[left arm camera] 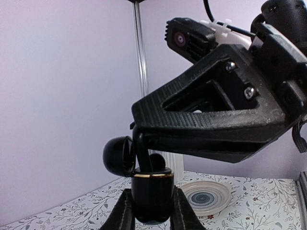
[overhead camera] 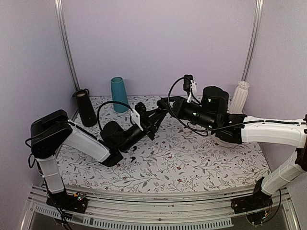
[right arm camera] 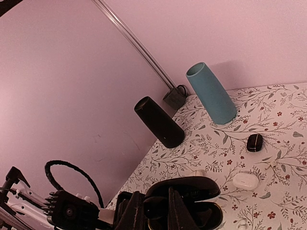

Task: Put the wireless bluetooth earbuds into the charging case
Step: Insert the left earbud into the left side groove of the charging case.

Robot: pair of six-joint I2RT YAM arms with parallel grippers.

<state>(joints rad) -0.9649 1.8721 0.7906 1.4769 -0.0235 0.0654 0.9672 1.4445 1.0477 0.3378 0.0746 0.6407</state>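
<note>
Mid-frame above the desk, left fingers clamp the open charging case while right fingers pinch an earbud at its mouth.

A floral-print cloth is covering the table. A black cylinder is standing at the far left corner, beside a metal pole. A teal tumbler is standing just to its right, open end up, against the lilac back wall. A white ribbed vase is standing at the far right. A small squarish black case is lying on the cloth in front of the tumbler, apart from it. A white rounded case is lying nearer, well clear of the black one. A pale plate with a dark spiral centre is resting flat on the cloth.
</note>
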